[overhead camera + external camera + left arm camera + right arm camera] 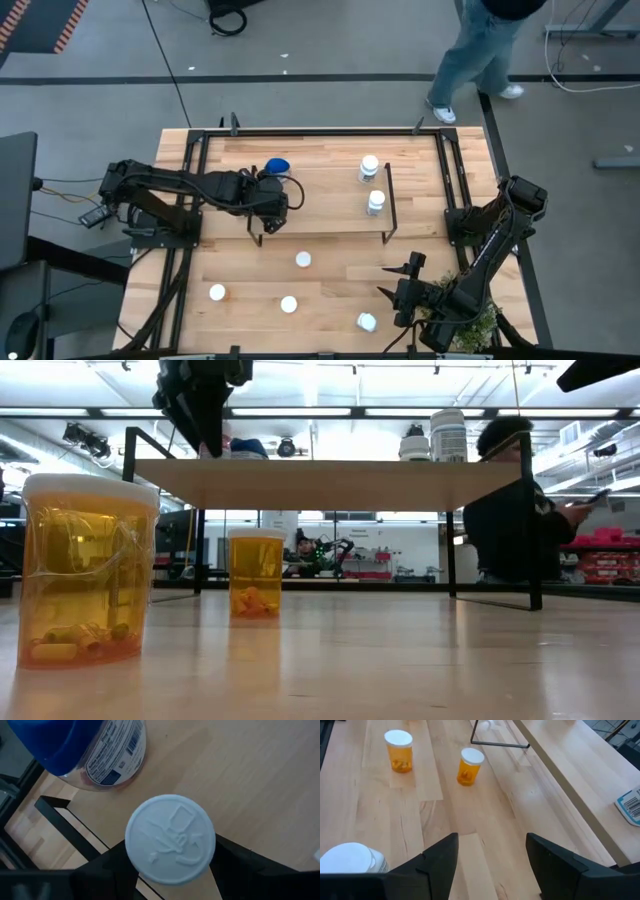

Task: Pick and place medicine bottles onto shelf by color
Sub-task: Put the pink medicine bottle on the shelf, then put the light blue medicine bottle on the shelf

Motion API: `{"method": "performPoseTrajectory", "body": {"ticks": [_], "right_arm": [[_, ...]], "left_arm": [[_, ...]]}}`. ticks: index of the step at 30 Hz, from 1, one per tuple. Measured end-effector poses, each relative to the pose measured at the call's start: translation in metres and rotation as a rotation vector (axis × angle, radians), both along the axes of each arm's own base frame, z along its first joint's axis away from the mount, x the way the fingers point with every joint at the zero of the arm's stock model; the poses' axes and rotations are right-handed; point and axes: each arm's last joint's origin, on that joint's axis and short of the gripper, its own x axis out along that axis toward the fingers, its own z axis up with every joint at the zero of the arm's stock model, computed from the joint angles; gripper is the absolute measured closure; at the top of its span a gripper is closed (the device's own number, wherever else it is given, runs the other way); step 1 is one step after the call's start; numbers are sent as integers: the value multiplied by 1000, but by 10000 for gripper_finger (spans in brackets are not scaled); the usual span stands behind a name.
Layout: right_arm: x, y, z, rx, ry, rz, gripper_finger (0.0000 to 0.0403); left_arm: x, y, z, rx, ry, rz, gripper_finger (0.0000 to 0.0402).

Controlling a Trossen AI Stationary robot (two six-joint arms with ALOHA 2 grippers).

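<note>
The left gripper (170,870) pinches a white-capped round bottle (170,839) on the light-wood shelf (330,195), at its nine o'clock end; the right gripper (490,865) is spread.

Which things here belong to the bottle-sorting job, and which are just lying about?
Job: shelf, blue bottle, two white-capped bottles on it, bottle at left gripper, four bottles on the table.
Lying about: plant, person beyond the table.
</note>
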Motion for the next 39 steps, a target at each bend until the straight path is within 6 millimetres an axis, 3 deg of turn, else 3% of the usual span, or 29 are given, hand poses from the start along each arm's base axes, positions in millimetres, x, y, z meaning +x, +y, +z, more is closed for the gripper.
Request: {"method": "performPoseTrajectory", "body": {"ticks": [25,39], "right_arm": [[0,0,0,10,6,-1,162],[0,0,0,4,-3,-3,162]], "left_arm": [[3,-1,10,1,-44,-51,180],[2,-7,45,2,-103,-102,146]]}}
